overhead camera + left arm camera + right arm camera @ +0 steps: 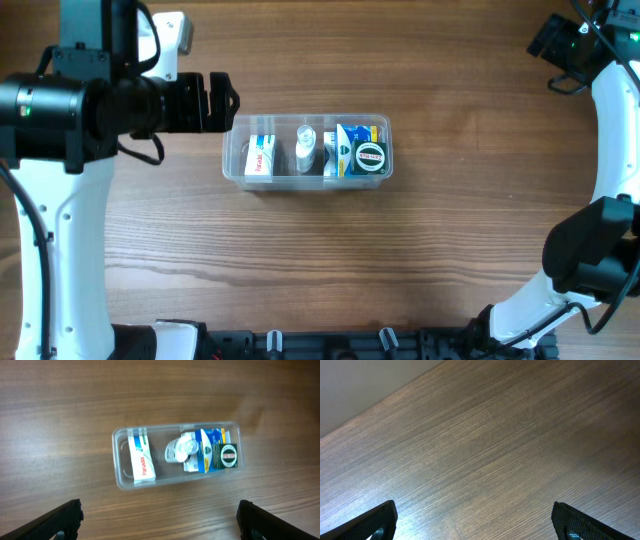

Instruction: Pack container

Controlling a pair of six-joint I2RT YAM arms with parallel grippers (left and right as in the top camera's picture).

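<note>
The container [232,162], a clear rectangular tub, lies in the middle of the wooden table. Inside it are a white box with red lettering [262,157], a small white bottle [305,147], a blue and white box [345,146] and a black item with a round label [371,156]. My left gripper [232,102] hovers just left of and behind the tub, open and empty. The left wrist view looks down on the container [120,462] from above, with the left gripper [160,515] spread wide. My right gripper [553,45] is at the far right corner, and in its wrist view the right gripper [475,512] is open over bare wood.
The left arm's white body [60,230] fills the left side of the table. The right arm [610,150] curves along the right edge. A black rail [320,345] runs along the front edge. A pale wall or floor [360,385] borders the table in the right wrist view.
</note>
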